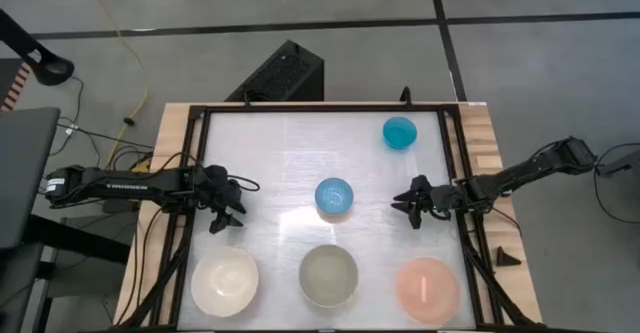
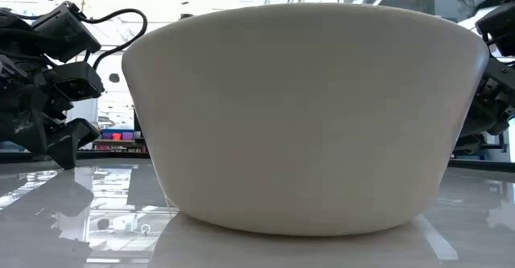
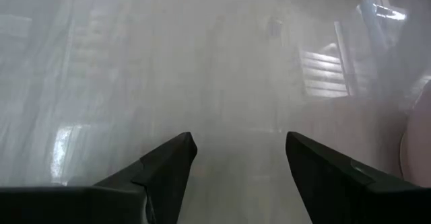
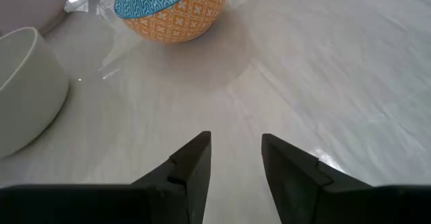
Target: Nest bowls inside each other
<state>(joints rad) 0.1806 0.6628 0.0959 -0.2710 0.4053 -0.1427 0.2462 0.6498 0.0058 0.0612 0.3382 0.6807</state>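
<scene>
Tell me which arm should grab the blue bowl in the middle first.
Probably the right. Its gripper is open, empty and faces the blue bowl; the left gripper sits nearer the cream bowl.

Low view nearly filled by the grey-beige bowl point(image 2: 306, 115), hiding the other bowls behind; the arms show at both sides. Left wrist view hazy; cream-white bowl point(image 3: 416, 143) cut off at 3 o'clock. In right wrist view, grey-beige bowl cropped at 9 o'clock.

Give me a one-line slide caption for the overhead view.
Five separate bowls on the table, none nested yet; left claw and right claw hover open, empty.
</scene>
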